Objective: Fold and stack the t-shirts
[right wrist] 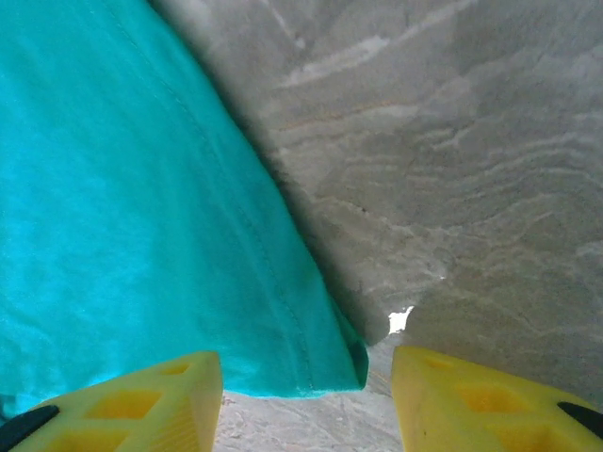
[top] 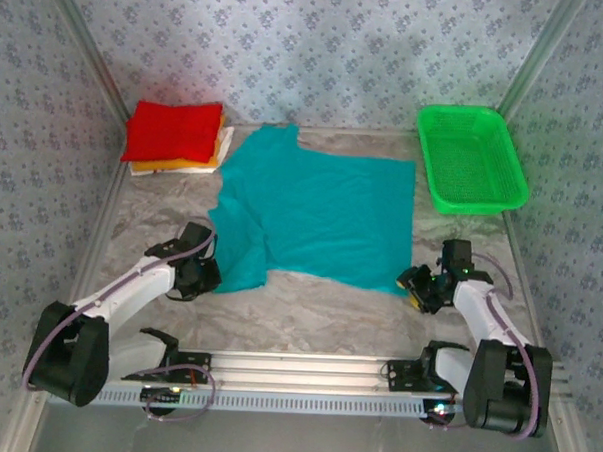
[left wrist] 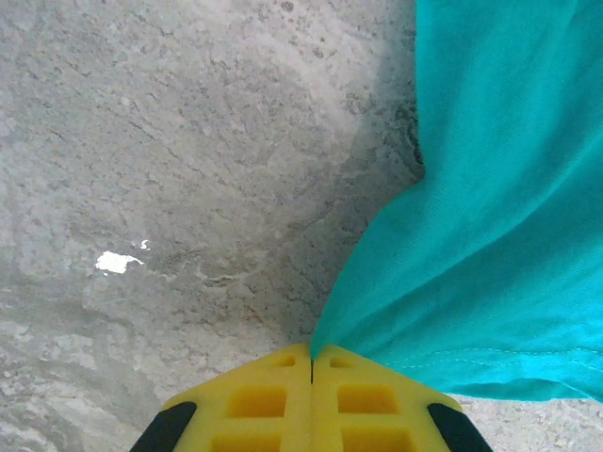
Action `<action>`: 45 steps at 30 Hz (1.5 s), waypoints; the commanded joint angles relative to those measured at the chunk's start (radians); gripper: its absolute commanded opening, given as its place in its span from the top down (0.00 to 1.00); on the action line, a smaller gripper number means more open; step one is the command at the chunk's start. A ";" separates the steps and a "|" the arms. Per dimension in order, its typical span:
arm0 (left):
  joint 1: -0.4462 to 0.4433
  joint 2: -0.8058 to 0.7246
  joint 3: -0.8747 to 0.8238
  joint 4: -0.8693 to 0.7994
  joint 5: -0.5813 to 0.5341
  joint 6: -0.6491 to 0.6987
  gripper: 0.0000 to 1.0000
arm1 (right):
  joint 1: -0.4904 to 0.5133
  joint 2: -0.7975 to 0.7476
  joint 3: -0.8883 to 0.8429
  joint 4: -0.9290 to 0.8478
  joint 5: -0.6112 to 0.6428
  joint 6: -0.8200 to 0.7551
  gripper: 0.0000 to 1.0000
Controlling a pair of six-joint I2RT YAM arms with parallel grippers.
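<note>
Top view: the teal shirt [top: 322,212] lies spread mid-tabletop [top: 318,317]. A folded red shirt [top: 174,130] tops a stack at 10 o'clock, and a basket [top: 472,158] sits at 2 o'clock. The left tool [top: 201,272] is at the teal shirt's 7 o'clock corner, the right tool [top: 419,286] at its 5 o'clock corner.

Left wrist: the left tool [left wrist: 312,363] is pressed together, pinching the teal shirt [left wrist: 490,207] at its edge.

Right wrist: the right tool [right wrist: 303,363] is spread, with the corner of the teal shirt [right wrist: 122,207] lying between its fingers.
</note>
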 commanded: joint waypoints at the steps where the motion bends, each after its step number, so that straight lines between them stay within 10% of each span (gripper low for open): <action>1: 0.004 0.009 -0.009 -0.004 0.006 0.003 1.00 | 0.023 0.017 -0.013 0.065 -0.010 0.041 0.48; 13: 0.049 -0.052 0.005 -0.046 0.010 -0.029 1.00 | 0.037 -0.035 0.027 0.036 0.069 0.043 1.00; 30: 0.047 -0.309 -0.027 -0.176 0.093 -0.128 1.00 | -0.064 -0.306 0.054 -0.333 0.068 0.022 1.00; 45: 0.093 -0.056 0.317 -0.121 0.096 0.048 1.00 | -0.042 -0.016 0.332 -0.250 0.189 -0.153 1.00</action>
